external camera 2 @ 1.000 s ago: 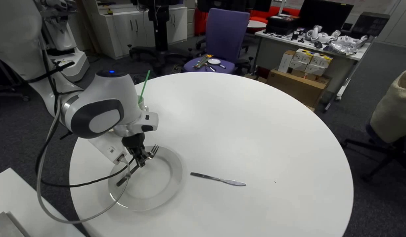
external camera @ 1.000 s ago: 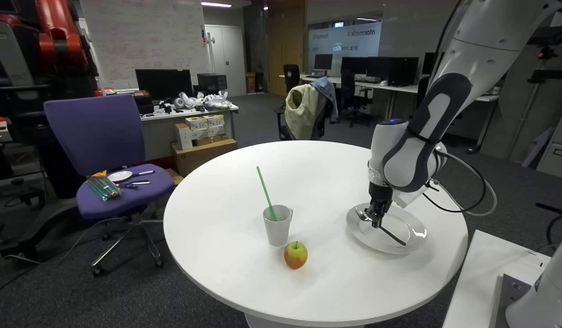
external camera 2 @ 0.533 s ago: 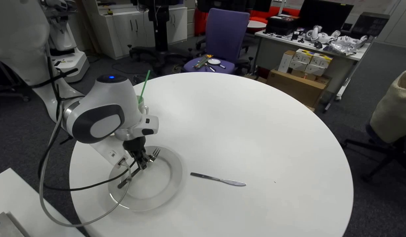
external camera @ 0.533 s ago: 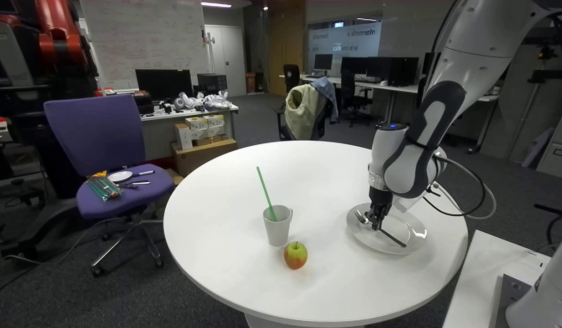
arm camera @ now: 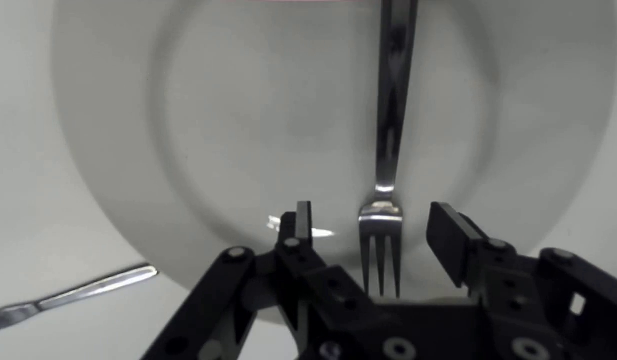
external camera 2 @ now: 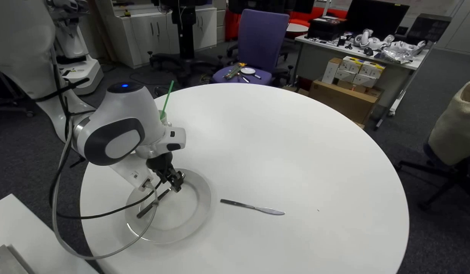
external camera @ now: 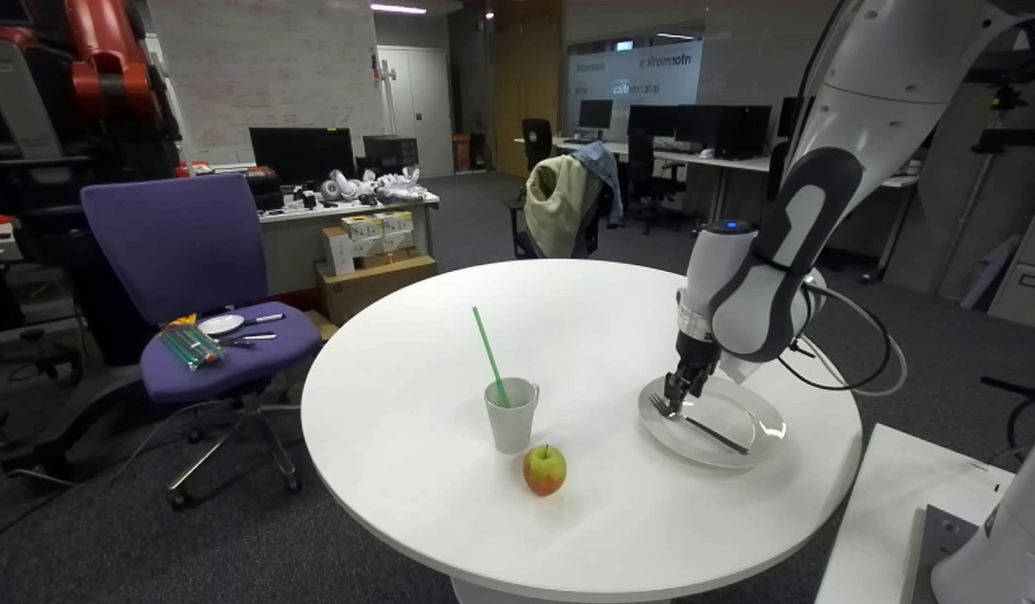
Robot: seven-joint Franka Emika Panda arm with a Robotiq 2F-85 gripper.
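A metal fork [arm camera: 392, 100] with a dark handle lies on the white plate [arm camera: 103, 125], its tines toward my gripper [arm camera: 369, 206]. My jaws stand apart in the wrist view, one finger on each side of the fork's head, and neither touches it. Bare plate shows between fork and fingers. In an exterior view the black gripper [external camera: 683, 397] hovers low over the tines of the fork [external camera: 717, 436]. From another angle the gripper [external camera 2: 178, 184] covers much of the fork's head, while the handle of the fork [external camera 2: 147, 210] remains visible.
A table knife [external camera 2: 254, 207] lies on the round white table [external camera 2: 315, 152] beside the plate. Across the table stand a white mug [external camera: 513, 429] with a green straw [external camera: 486, 346] and an apple [external camera: 544, 471]. A purple chair [external camera: 178, 252] is beyond the table's edge.
The gripper was shut on the fork and came down slightly. Now it has opened, the fork rests on the plate, and the gripper has shifted toward the tines.
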